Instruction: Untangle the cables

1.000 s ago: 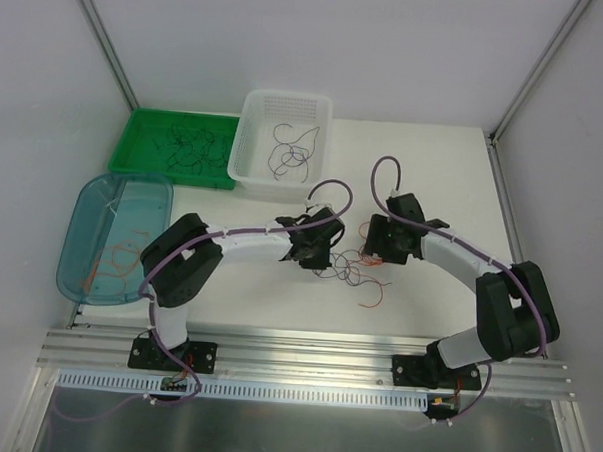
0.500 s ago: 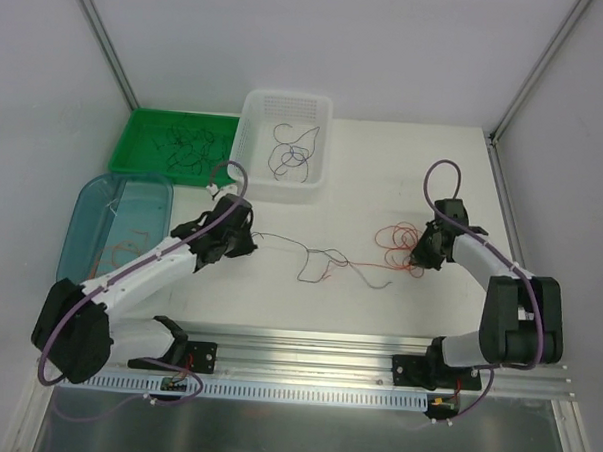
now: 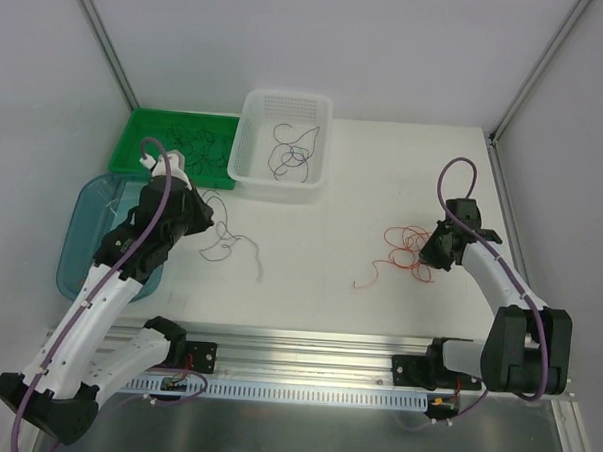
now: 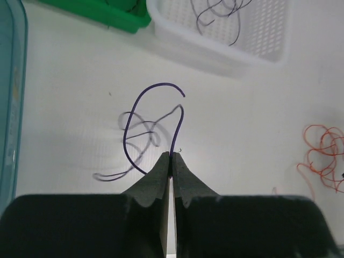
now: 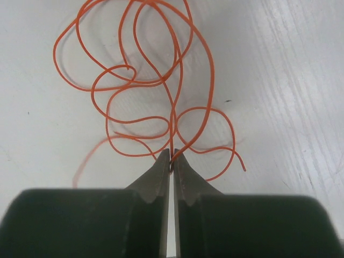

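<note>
A dark purple cable (image 4: 134, 115) curls up from my left gripper (image 4: 172, 157), which is shut on it some way from its end. In the top view that cable (image 3: 226, 246) trails over the white table just right of the left gripper (image 3: 203, 224), near the blue bin. A bunch of orange cables (image 5: 134, 80) loops out from my right gripper (image 5: 172, 153), shut on a strand. From above, the orange cables (image 3: 403, 248) lie left of the right gripper (image 3: 427, 254). The purple and orange cables are apart, with bare table between them.
A white basket (image 3: 248, 124) at the back holds dark purple cables (image 3: 290, 150). Left of it, a green tray (image 3: 124, 153) holds black cables (image 3: 190, 141). A blue bin (image 3: 81, 226) sits at the left, partly under my left arm. Grey walls enclose the table.
The tangle at the centre has come apart. My left arm swung left with the purple cable; my right gripper shut on the orange cables and drew them right.
</note>
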`<action>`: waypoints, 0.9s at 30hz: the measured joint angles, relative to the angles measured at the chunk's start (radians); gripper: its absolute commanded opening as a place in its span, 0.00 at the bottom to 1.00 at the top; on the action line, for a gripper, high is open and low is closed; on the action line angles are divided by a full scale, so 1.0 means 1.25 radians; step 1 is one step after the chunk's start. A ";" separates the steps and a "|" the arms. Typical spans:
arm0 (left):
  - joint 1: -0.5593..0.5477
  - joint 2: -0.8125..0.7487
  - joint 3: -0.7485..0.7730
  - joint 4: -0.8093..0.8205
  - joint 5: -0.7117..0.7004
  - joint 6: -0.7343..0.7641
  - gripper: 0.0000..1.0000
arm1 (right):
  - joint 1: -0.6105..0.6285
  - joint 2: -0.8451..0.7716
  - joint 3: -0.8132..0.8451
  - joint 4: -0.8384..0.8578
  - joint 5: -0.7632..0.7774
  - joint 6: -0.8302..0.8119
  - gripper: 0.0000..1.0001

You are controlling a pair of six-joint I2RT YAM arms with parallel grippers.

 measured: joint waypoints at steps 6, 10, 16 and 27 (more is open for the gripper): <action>0.000 -0.031 0.177 -0.078 -0.074 0.087 0.00 | 0.014 0.006 -0.002 -0.008 0.002 0.000 0.15; 0.000 -0.035 0.272 -0.101 -0.038 0.122 0.00 | 0.042 0.007 -0.002 -0.010 -0.012 -0.012 0.46; 0.000 -0.008 0.304 -0.110 0.127 0.119 0.00 | 0.177 -0.023 0.042 -0.021 -0.017 -0.068 0.81; -0.029 0.038 0.282 -0.088 0.357 0.043 0.00 | 0.332 -0.235 0.074 0.082 -0.222 -0.193 0.83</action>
